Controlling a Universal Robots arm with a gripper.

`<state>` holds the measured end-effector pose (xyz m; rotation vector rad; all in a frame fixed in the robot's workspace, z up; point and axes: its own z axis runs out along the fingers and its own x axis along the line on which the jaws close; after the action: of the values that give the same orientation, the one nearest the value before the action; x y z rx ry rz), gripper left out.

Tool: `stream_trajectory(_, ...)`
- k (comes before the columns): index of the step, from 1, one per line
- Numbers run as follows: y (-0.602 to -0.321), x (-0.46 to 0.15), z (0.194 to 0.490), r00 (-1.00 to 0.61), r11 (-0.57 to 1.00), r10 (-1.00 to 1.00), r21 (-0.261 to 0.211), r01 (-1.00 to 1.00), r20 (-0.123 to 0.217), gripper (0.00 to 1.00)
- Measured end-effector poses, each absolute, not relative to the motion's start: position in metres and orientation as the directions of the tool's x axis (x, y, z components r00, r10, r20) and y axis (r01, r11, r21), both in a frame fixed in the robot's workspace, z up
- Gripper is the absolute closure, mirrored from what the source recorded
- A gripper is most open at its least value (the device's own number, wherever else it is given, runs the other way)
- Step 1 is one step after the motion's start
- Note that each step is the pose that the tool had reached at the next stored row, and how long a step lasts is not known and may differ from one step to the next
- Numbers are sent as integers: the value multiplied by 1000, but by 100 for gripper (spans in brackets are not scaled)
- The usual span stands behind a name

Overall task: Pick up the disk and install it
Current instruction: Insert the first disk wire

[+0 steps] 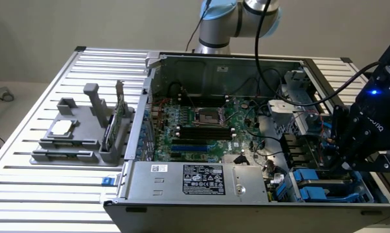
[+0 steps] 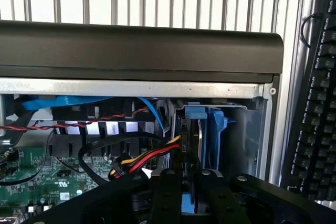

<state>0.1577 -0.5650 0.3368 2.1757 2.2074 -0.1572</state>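
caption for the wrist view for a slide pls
Tool poised over the blue-railed disk standing on edge in the open computer case's drive bay.

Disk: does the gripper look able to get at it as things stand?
Probably yes: the gripper sits right at the disk, which stands edge-on between its fingers in the blue bay, cables off to one side.

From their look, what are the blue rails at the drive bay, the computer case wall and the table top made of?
Blue rails: probably moulded plastic, with even saturated colour, a soft sheen and rounded edges.
Computer case wall: likely bare sheet steel, grey and matt, with punched holes and folded edges.
Table top: seemingly aluminium slats, pale silver with a brushed shine and straight grooves.
The gripper looks like black matt metal or plastic; I cannot tell which.
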Motion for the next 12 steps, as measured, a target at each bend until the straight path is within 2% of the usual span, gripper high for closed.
stream_trajectory(12, -567, 158, 336, -17, 13, 996, -46, 999, -93, 83)
